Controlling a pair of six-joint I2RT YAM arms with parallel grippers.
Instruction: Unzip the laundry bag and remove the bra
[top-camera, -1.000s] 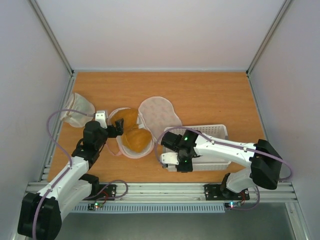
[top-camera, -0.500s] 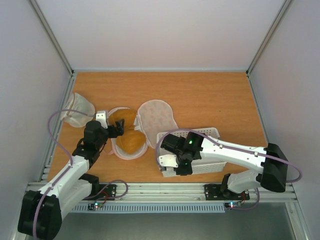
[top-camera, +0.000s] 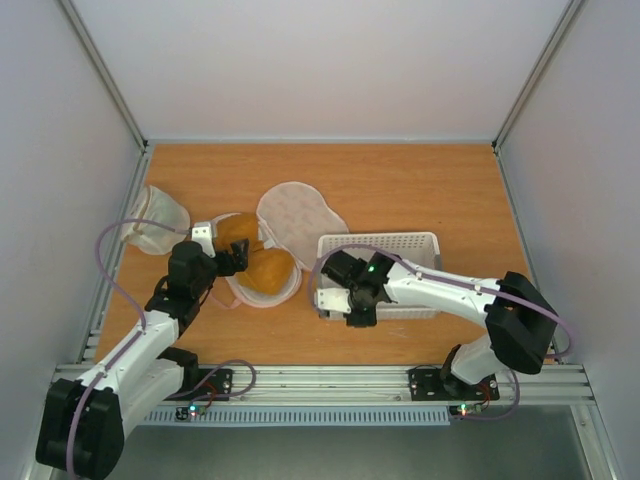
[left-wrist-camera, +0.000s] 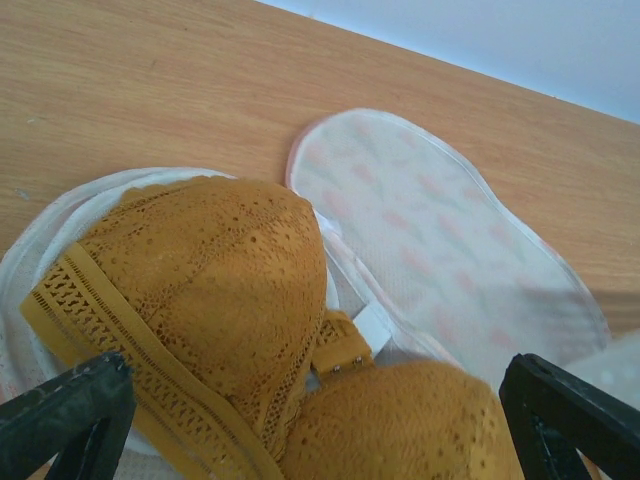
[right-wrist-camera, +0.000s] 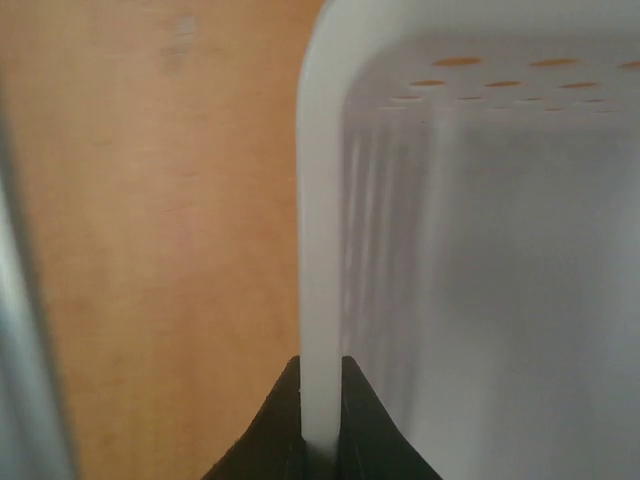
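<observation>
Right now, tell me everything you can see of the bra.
The bra is mustard-brown with a lacy, perforated surface. Its two rounded padded cups are joined by a narrow centre bridge, and a banded lace edge runs along one cup. It lies cups up on the lower half of the laundry bag, whose patterned flap is folded open beyond it. The open left end effector hovers above it, clear of it.
</observation>
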